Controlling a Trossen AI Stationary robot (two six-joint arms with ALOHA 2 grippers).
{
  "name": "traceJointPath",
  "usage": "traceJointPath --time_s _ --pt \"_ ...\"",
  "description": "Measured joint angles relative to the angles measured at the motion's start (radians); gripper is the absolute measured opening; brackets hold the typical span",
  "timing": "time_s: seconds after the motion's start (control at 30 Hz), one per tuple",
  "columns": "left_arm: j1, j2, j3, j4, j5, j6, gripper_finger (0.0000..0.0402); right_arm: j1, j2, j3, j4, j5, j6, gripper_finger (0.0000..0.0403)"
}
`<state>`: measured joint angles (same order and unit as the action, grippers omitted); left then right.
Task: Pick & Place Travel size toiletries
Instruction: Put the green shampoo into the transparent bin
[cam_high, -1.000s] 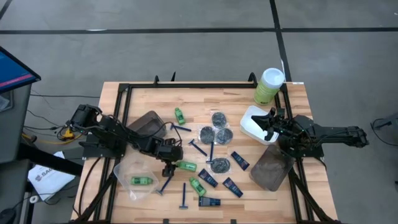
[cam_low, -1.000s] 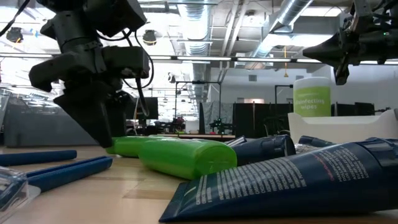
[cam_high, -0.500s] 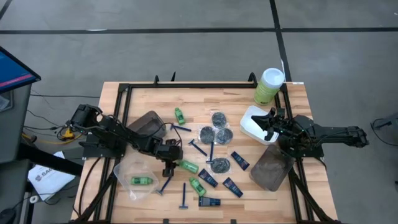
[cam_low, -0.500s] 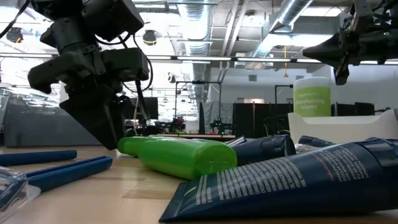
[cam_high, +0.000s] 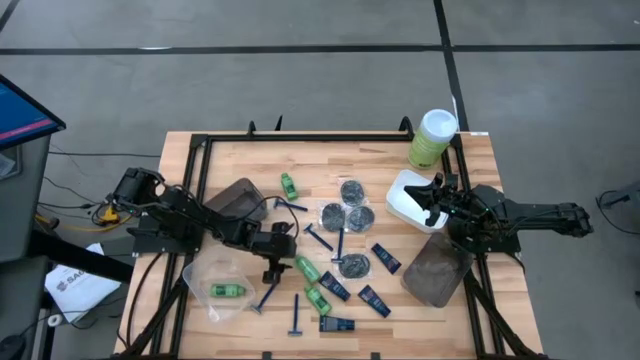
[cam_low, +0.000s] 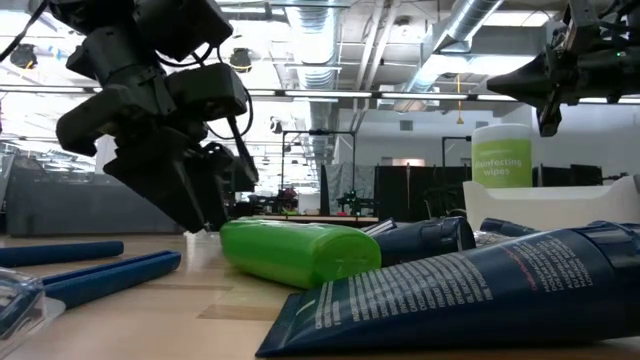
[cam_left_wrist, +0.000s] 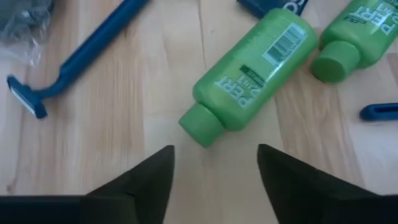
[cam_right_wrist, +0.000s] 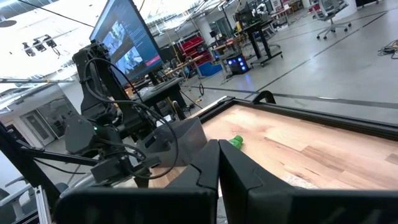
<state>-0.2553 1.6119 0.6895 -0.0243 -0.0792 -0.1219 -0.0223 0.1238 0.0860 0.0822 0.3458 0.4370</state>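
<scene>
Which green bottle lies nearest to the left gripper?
The green bottle just off the open left gripper, cap toward it; the other green bottles lie farther away.

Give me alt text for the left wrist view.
The left gripper is open just short of a bright green mini bottle lying on the wooden table, cap end toward the fingers. A blue razor lies to one side; a second green bottle lies beyond.

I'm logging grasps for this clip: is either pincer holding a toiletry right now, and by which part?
Nothing is held. The left pincer stands open just short of the cap of a green bottle lying on the table. The right pincer is shut and empty.
</scene>
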Motion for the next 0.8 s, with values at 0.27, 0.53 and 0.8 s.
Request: traceJointPath --time_s 0.27,0.53,0.8 --pt "0.014 0.000 0.000 0.050 0.015 0.147 0.0273 0.000 0.000 0.000 0.000 0.000 0.000 0.0000" --pt "0.081 0.021 0.001 0.093 0.123 0.236 0.0261 0.000 0.000 0.000 0.000 0.000 0.000 0.0000" --pt "0.084 0.108 0.002 0.145 0.215 0.255 0.0255 0.000 0.000 0.000 0.005 0.000 0.001 0.0000"
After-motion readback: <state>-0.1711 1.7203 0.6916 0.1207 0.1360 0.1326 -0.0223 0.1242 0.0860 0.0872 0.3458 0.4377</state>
